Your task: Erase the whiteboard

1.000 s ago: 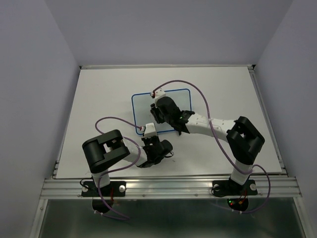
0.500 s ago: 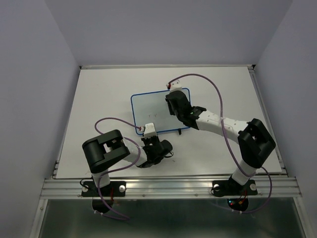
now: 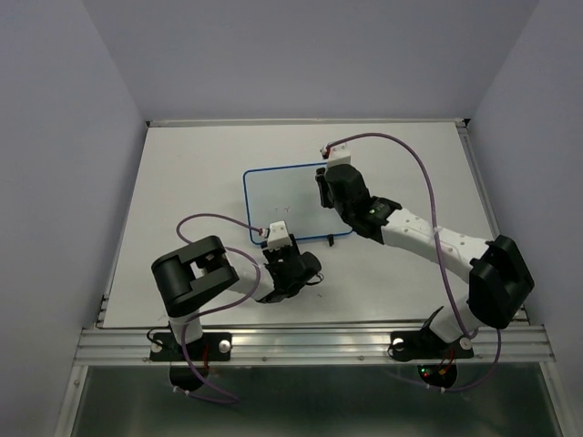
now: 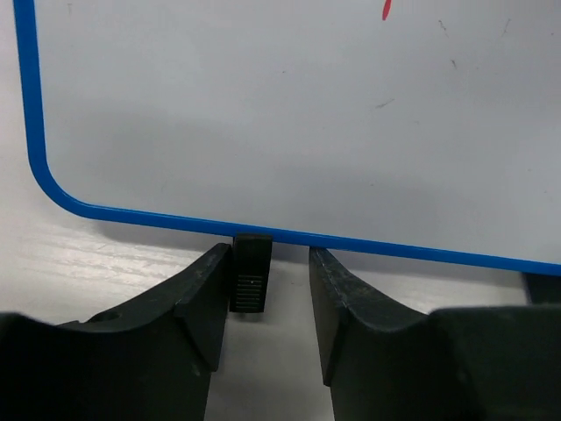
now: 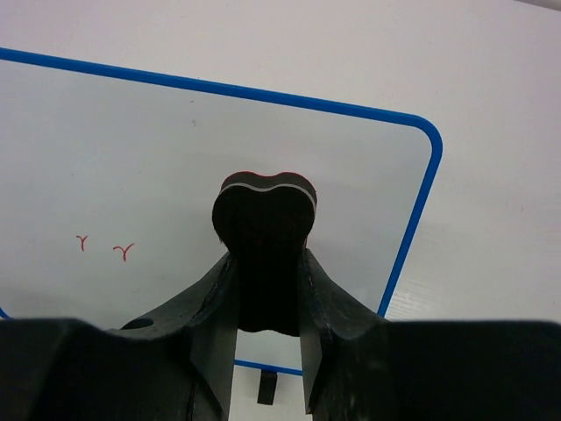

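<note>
White bench (image 3: pixel 182 182), centre: whiteboard (image 3: pixel 282 205), flat, blue-framed. Red marks (image 5: pixel 123 252) unerased, apart from eraser (image 5: pixel 265 219) clenched in right claw (image 5: pixel 266 263). Left claw (image 4: pixel 270 263) released, straddling foot (image 4: pixel 250 274). Advice: pin foot, press eraser flat, sweep across marks.

Room on the left, crowding at the board's near edge.
My left pincer (image 4: pixel 267 263) straddles the whiteboard's (image 3: pixel 291 205) black foot (image 4: pixel 251 272), jaws parted; the right pincer (image 5: pixel 266 256) and its eraser (image 5: pixel 266 215) are well above the board's right end, not touching it. The counter (image 3: pixel 191 173) left of the board is passable.
</note>
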Tool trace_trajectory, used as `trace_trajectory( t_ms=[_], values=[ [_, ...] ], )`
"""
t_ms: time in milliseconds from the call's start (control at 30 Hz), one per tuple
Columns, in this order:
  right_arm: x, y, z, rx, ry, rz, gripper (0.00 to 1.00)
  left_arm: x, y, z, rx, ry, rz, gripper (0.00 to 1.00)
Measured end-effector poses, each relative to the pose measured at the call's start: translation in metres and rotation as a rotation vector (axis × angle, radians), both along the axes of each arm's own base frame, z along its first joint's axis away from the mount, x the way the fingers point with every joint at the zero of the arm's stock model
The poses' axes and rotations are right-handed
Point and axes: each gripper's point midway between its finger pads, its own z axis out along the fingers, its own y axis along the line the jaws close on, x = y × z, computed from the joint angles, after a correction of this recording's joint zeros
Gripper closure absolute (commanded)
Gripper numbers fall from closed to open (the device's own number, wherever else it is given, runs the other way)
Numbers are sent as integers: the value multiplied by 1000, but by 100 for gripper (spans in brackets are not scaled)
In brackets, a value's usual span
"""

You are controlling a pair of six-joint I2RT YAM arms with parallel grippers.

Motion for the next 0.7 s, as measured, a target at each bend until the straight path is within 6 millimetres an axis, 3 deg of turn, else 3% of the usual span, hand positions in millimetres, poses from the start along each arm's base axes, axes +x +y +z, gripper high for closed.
trace_trajectory(
  t_ms=[67, 100, 233, 267, 400, 567, 633, 700],
  values=[
    [-3, -2, 3, 7, -4, 3, 98, 2, -3, 1, -14, 6, 1, 43],
    [-4, -2, 4, 10, -6, 6, 98, 2, -3, 1, -21, 8, 2, 27],
    [-7, -2, 8, 21, -8, 18, 98, 2, -7, 6, -54, 24, -3, 10],
    [-7, -2, 9, 24, -10, 21, 98, 1, -7, 7, -55, 31, -4, 1],
    [-10, -2, 14, 36, -16, 31, 98, -9, -2, 9, -35, 78, -22, 1],
    [-12, -2, 22, 53, -27, 41, 98, -39, 4, 11, 6, 183, -92, 1],
    [-13, -2, 24, 57, -30, 43, 98, -48, 8, 19, 9, 209, -110, 1],
    [-14, -1, 26, 63, -32, 51, 98, -53, 16, 40, -21, 208, -116, 1]
  ],
)
